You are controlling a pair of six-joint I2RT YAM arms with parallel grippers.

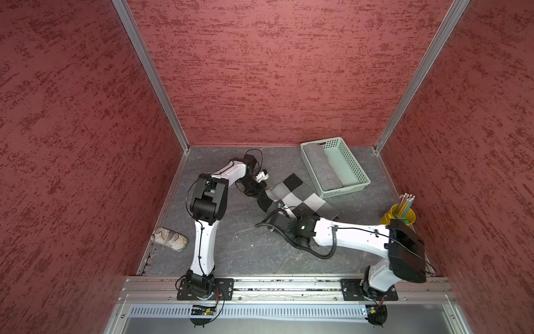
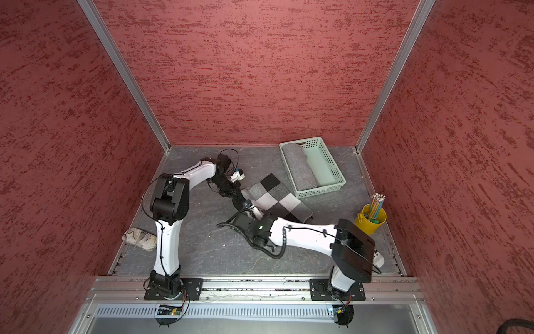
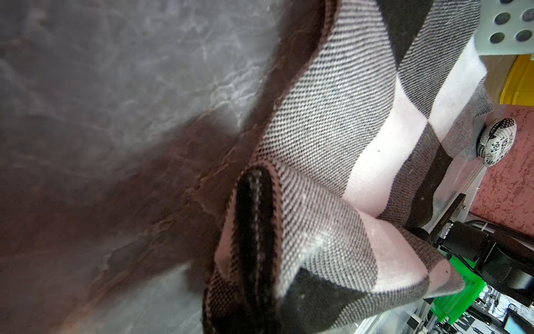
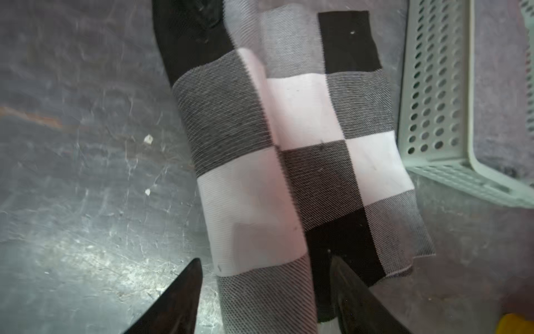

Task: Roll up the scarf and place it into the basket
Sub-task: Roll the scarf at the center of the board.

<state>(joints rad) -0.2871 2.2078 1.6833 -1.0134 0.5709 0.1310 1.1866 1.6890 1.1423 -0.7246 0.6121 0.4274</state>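
Observation:
The scarf [image 1: 300, 196] [image 2: 277, 199] is a black, white and grey check cloth lying slantwise mid-table, with its left long edge rolled over. My left gripper [image 1: 261, 194] is at the scarf's far left end and is shut on it. In the left wrist view the bunched scarf [image 3: 332, 115] hides the jaws. My right gripper [image 4: 264, 260] is open, and its two dark fingers straddle the rolled part of the scarf [image 4: 303, 130] at its near end. The mint-green basket [image 1: 354, 162] [image 2: 332, 164] [image 4: 433, 101] stands just right of the scarf.
A rolled grey cloth [image 1: 323, 164] lies in the basket's left half. A yellow cup of pencils [image 1: 400, 217] stands at the right edge beside my right arm. A newsprint-patterned bundle [image 1: 169, 239] lies at the left edge. Red walls enclose the table.

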